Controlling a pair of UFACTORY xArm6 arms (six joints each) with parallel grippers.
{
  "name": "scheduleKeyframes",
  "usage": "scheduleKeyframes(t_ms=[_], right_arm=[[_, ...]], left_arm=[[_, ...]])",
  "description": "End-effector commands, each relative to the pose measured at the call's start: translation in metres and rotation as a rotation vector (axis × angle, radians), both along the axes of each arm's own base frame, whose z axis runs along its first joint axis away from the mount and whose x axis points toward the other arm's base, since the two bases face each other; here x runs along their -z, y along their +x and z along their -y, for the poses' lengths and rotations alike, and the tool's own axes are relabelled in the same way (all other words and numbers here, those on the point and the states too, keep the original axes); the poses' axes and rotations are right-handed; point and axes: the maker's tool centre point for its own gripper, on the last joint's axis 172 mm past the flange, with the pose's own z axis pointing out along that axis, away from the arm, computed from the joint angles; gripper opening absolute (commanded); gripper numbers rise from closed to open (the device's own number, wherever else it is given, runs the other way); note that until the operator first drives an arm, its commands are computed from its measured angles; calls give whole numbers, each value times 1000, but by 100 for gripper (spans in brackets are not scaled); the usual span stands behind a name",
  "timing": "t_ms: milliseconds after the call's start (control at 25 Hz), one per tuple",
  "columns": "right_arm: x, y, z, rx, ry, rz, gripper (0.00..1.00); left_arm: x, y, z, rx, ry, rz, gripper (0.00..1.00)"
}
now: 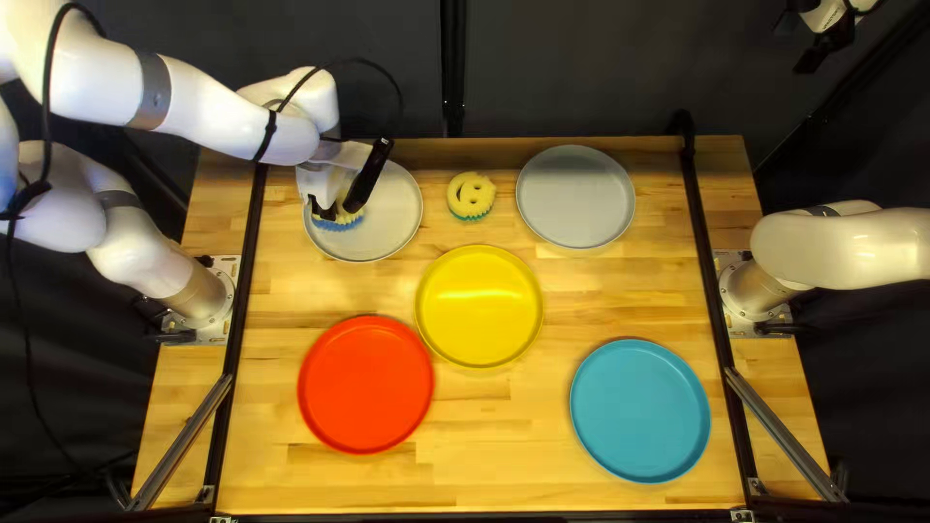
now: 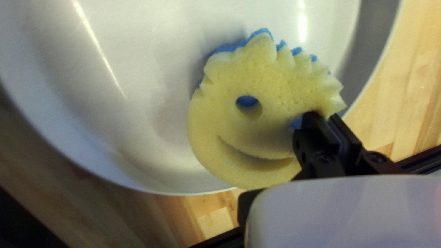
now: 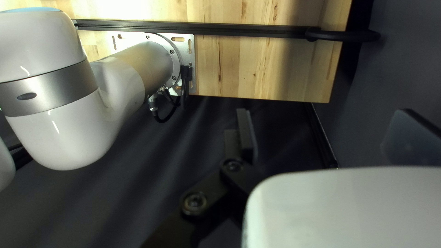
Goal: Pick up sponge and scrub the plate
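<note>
Sponge (image 2: 264,131) is sitting in the grasp of my left gripper (image 2: 327,117), whose fingers are pinching the narrow strip between one eye hole and the outer edge. Its yellow face is showing upward, with the blue layer peeking out beneath. I'm judging it light, springy and hard to damage, but prone to bending or swivelling, since I'm holding it by one side only. That strip is offering a decent hold; a grip nearer the middle would be resisting twist better.

Beyond it, the white plate (image 1: 392,208) is lying under the sponge, in the upper left of the top left view. I can't tell whether the blue side is touching it. I'm reckoning the scrub is calling for light downward pressure and short strokes, as the smooth plate might be sliding about on the table (image 1: 504,489).

Farther out, a second sponge (image 1: 472,196) is resting near the upper middle, with a grey plate (image 1: 575,197) to its right. The yellow plate (image 1: 480,305) is occupying the centre, the red plate (image 1: 365,384) the lower left and the blue plate (image 1: 639,411) the lower right. My right gripper (image 3: 326,133) is hanging empty with its fingers spread, well away from the plates.
</note>
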Motion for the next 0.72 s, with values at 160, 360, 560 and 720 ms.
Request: scheduleKeyframes(t_ms=[160, 360, 560, 720], right_arm=[[0, 0, 0, 0, 0, 0, 100], [0, 0, 0, 0, 0, 0, 100], [0, 0, 0, 0, 0, 0, 100], [0, 0, 0, 0, 0, 0, 100]], left_arm=[[1, 14, 37, 28, -1, 30, 0], [9, 13, 24, 31, 2, 22, 0], [2, 10, -5, 1, 13, 14, 0], [0, 13, -28, -18, 17, 10, 0]])
